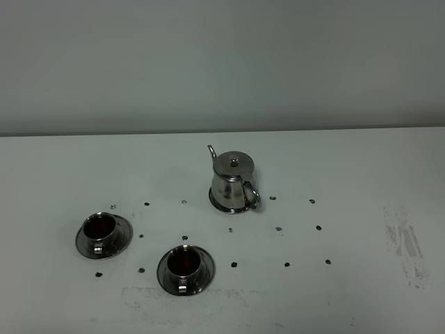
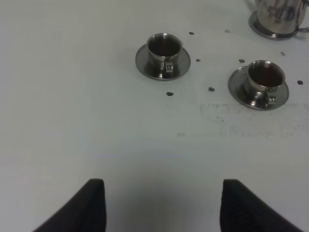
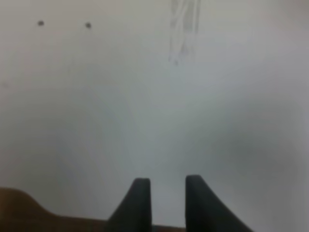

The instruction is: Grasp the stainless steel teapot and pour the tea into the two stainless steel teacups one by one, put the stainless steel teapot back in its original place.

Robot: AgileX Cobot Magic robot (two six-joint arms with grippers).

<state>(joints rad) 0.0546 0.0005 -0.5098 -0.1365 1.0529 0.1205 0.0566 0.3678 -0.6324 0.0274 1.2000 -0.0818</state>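
The stainless steel teapot stands upright on its flat steel disc at the middle of the white table, spout toward the back left, handle toward the front right. Its lower part shows in the left wrist view. Two steel teacups on saucers stand at the front left: one to the left, one nearer the front. Both insides look dark reddish. My left gripper is open and empty, well short of the cups. My right gripper has its fingers close together over bare table, empty.
Small dark marks dot the table around the teapot and cups. A grey scuff lies at the right, also in the right wrist view. A brown edge shows beside the right gripper. Neither arm shows in the exterior view.
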